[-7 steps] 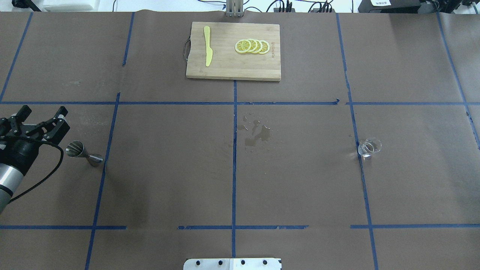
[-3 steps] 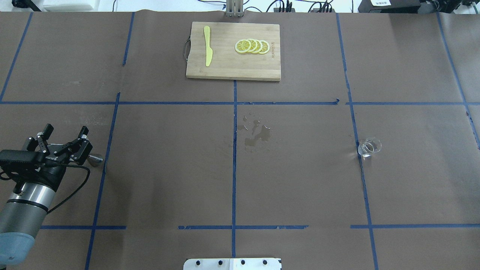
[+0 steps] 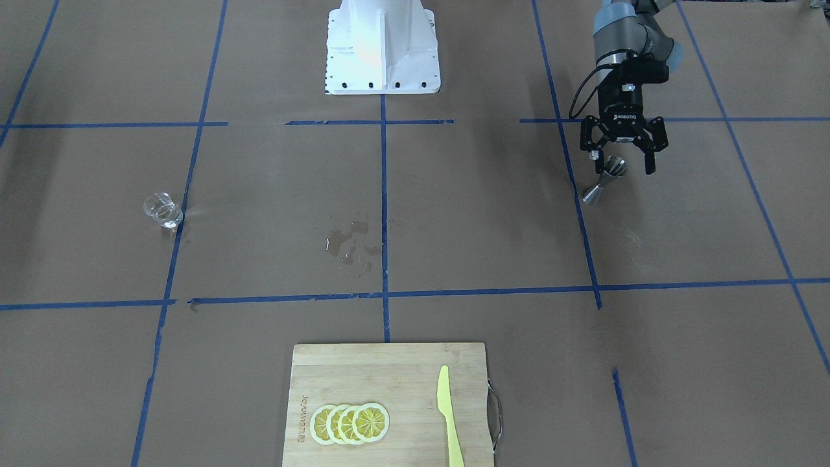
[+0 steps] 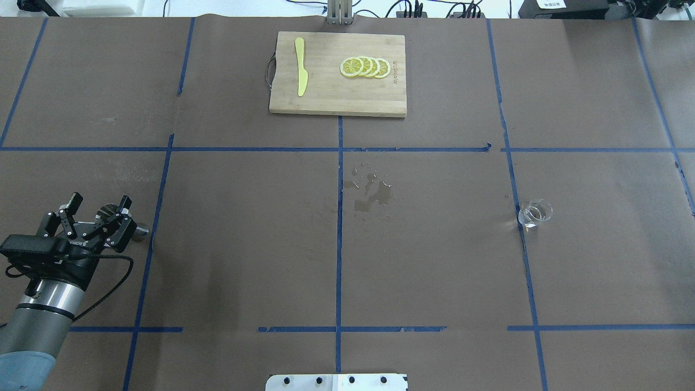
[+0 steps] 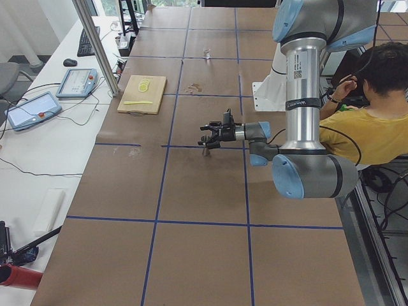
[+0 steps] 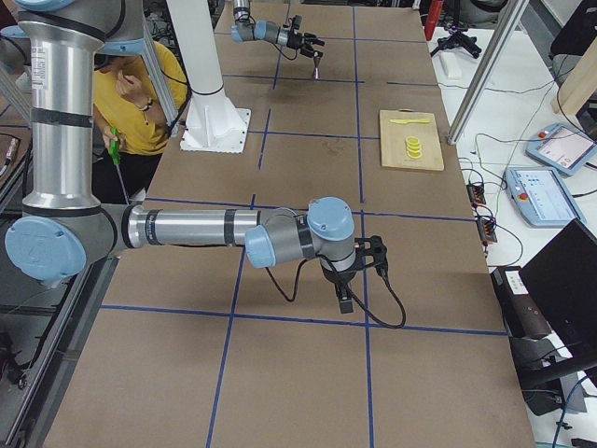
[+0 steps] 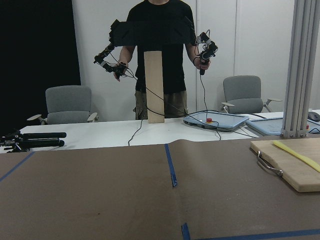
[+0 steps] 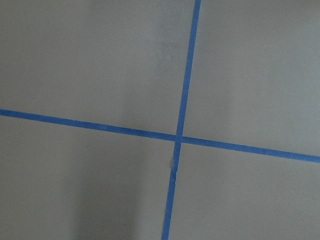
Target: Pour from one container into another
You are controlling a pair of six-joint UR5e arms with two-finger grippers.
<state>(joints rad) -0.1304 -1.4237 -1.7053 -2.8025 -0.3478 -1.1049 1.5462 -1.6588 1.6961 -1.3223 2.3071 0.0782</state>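
The small steel jigger (image 4: 140, 232) stands at the table's left, also seen in the front-facing view (image 3: 605, 178). My left gripper (image 4: 100, 200) is open, and its fingers straddle the jigger's upper cone (image 3: 615, 167) without touching it. In the exterior left view the left gripper (image 5: 208, 131) sits just above the jigger (image 5: 205, 152). The clear glass cup (image 4: 535, 213) stands alone far off at the right (image 3: 162, 210). My right gripper (image 6: 359, 266) shows only in the exterior right view, low over the table, and I cannot tell its state.
A wooden cutting board (image 4: 326, 100) at the far middle carries a yellow knife (image 4: 300, 66) and lemon slices (image 4: 365, 67). A wet spill (image 4: 373, 195) marks the table's centre. A seated person (image 5: 376, 127) is beside the robot's base.
My left gripper swung from behind and left of the jigger to over it, staying open. The upper cone now shows between its fingers from overhead. The cup has not moved.
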